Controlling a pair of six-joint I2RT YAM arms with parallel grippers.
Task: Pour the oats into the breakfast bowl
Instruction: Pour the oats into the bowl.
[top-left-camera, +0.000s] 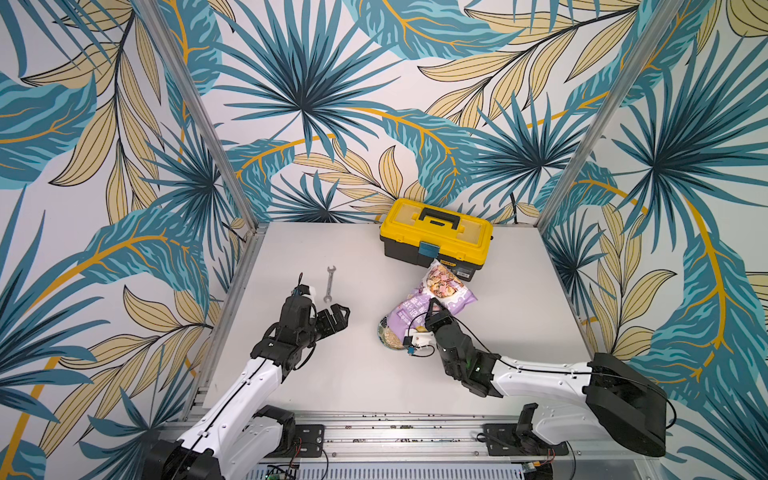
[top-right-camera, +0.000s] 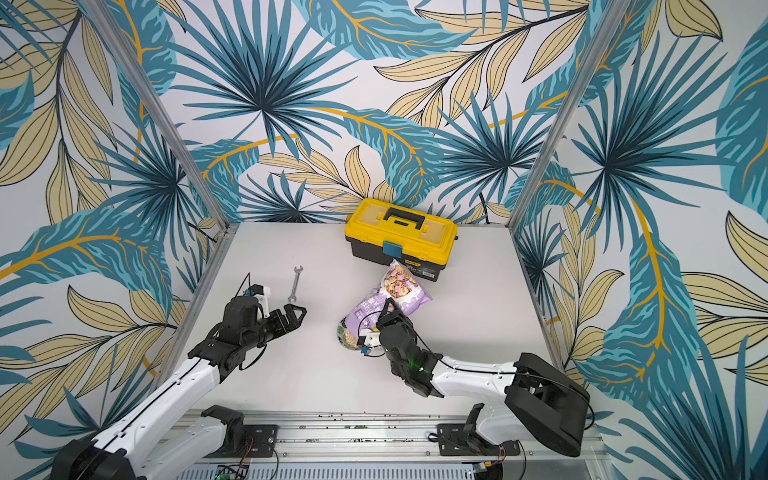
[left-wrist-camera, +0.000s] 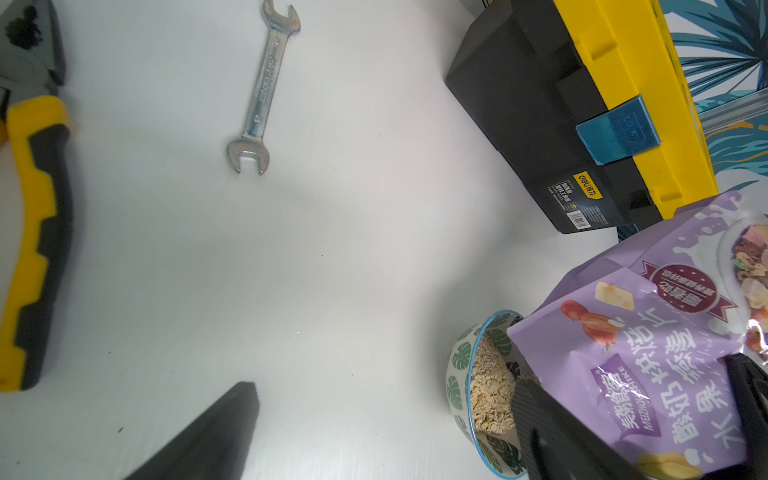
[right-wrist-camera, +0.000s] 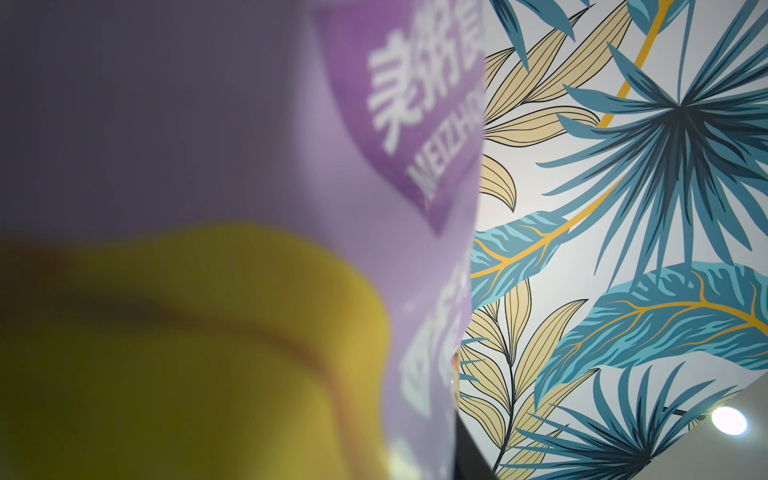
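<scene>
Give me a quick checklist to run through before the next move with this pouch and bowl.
1. Grip: the right gripper is shut on the pouch: ok.
2. Aim: the pouch is tipped with its low end over the bowl: ok.
3. Spill: the oats lie in the bowl, none seen on the table: ok.
4. Is the pouch emptied: cannot tell, its inside is hidden.
5. Other arm: the left gripper is open and apart from the bowl: ok.
6. Clutter: the wrench lies clear of the bowl: ok.
</scene>
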